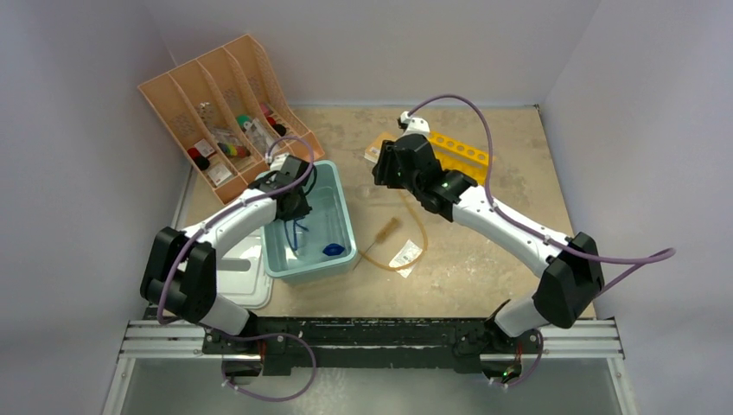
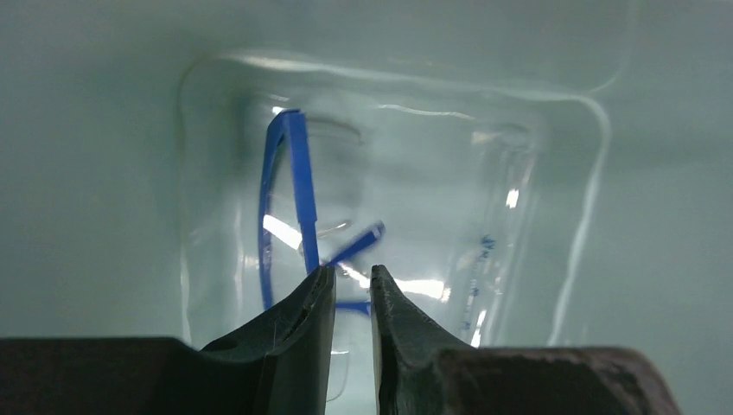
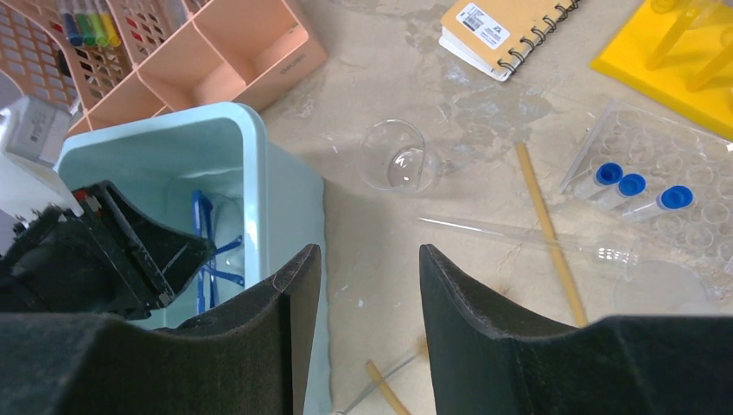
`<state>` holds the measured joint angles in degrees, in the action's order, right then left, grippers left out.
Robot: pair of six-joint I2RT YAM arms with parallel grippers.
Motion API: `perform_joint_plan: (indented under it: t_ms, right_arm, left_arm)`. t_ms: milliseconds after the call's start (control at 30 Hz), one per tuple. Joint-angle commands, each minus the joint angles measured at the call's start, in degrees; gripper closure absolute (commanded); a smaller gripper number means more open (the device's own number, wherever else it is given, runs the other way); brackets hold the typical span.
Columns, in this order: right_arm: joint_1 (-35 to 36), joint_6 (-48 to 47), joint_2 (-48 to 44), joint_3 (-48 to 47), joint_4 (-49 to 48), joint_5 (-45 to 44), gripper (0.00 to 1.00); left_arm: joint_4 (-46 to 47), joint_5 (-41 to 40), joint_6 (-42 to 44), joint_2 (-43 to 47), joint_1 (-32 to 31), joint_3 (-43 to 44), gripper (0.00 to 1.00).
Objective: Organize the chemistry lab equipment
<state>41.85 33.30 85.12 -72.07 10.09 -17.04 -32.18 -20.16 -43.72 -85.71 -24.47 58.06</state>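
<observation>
Black fingers of the left claw (image 2: 347, 275) fill the bottom of the left wrist view, drawn in to a slim gap. A blue arm of the blue-rimmed goggles (image 2: 294, 173) meets their tips, but I cannot tell whether it is actually pinched. The goggles lie on the floor of the pale teal tub (image 3: 285, 199), along its left side, and the left arm reaches down into the tub from the near left.

In the tub's near right corner sits the clear cylinder with blue hexagonal base (image 1: 333, 251).

The right claw (image 3: 370, 251) is released, with nothing between its fingers, and hangs above the bare tabletop (image 1: 484, 251) just right of the tub. Right of it lie:

- a clear round flask (image 3: 398, 156);
- a length of amber rubber tubing (image 3: 544, 216);
- three blue-capped test tubes (image 3: 631, 186) resting on a clear welled tray (image 3: 691, 147).

A spiral notebook (image 3: 497, 30) and a yellow rack (image 1: 458, 151) lie at the far side. The wooden-handled brush (image 1: 386, 232) lies between the tub and the tubing's loop. The peach file organiser (image 1: 186, 112) stands at the far left, touching the tub's far corner.
</observation>
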Motion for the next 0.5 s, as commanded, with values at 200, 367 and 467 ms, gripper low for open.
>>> perform_joint_plan:
  t_ms: [200, 367, 467]
  right_arm:
    - [-3.3, -2.4, 4.1, -1.3, -1.9, 4.6, 0.52]
    - [-3.9, -5.6, 9.3, -3.3, -2.0, 10.9, 0.49]
    - [-4.2, -7.2, 14.4, -8.3, 1.6, 13.8, 0.45]
  left_arm:
    - [5.6, -1.1, 1.1, -0.1, 1.7, -4.2, 0.8]
    - [6.7, 0.9, 3.0, 2.5, 1.7, -1.3, 0.79]
    - [7.2, 1.5, 3.4, 4.6, 1.7, 0.3, 0.76]
